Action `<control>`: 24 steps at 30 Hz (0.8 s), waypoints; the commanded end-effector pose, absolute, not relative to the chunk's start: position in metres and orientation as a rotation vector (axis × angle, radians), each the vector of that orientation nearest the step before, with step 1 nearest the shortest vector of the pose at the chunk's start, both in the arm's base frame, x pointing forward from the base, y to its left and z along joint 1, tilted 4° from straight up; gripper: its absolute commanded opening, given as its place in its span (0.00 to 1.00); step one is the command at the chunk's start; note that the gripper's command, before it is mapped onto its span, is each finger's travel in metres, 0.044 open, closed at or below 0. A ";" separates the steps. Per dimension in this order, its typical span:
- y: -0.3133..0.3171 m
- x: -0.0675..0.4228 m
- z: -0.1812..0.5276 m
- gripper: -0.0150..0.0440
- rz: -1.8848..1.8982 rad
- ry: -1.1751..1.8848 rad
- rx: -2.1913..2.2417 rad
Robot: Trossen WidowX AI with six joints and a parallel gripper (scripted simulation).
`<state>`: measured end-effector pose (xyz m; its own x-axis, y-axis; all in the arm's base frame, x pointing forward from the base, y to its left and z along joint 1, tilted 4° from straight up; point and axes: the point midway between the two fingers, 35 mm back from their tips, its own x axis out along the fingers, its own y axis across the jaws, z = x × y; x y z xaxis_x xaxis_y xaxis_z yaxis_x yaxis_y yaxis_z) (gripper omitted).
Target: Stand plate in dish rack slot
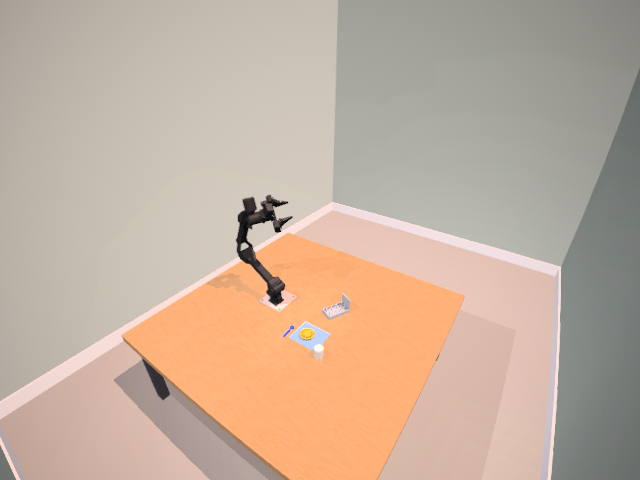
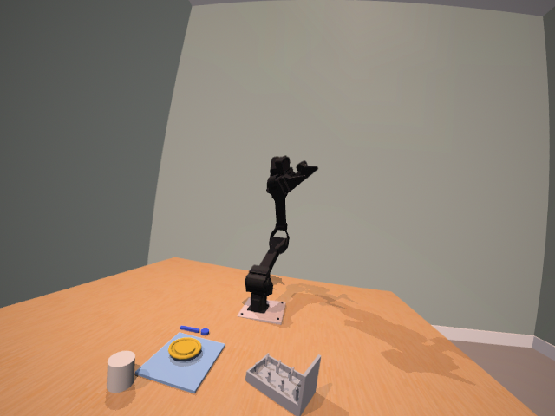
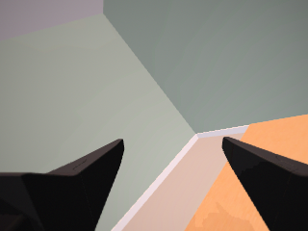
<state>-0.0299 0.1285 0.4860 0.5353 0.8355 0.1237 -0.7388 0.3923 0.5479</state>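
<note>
A yellow round plate lies flat on a light blue mat. The grey dish rack stands on the table beside the mat, with short posts in two rows and a tall wall at one end. Its slots hold nothing. My gripper is open and empty, raised high above the table and far from the plate and the rack. In the wrist view, only walls, floor and a table corner show beyond the fingers.
A white cup stands at the mat's corner, on the side away from the arm's base. A blue spoon lies beside the mat. The arm's base plate is on the wooden table.
</note>
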 end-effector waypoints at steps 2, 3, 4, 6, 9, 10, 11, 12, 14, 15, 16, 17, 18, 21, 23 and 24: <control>0.119 0.027 0.483 0.93 0.878 0.226 0.604; 0.117 0.037 0.482 0.93 0.854 0.235 0.603; 0.115 0.048 0.480 0.93 0.831 0.245 0.603; 0.111 0.068 0.476 0.93 0.783 0.265 0.598; 0.104 0.097 0.468 0.93 0.711 0.298 0.587; 0.101 0.107 0.464 0.93 0.688 0.310 0.583; 0.099 0.116 0.461 0.93 0.664 0.323 0.577; 0.096 0.126 0.457 0.93 0.641 0.336 0.572; 0.090 0.144 0.449 0.93 0.595 0.363 0.559; 0.087 0.152 0.445 0.93 0.573 0.378 0.552; 0.085 0.161 0.440 0.93 0.553 0.392 0.547; 0.083 0.170 0.435 0.93 0.534 0.407 0.541; 0.080 0.179 0.430 0.93 0.515 0.422 0.535; 0.073 0.204 0.414 0.93 0.459 0.469 0.514; 0.068 0.219 0.402 0.93 0.423 0.502 0.497; 0.065 0.226 0.396 0.93 0.404 0.520 0.487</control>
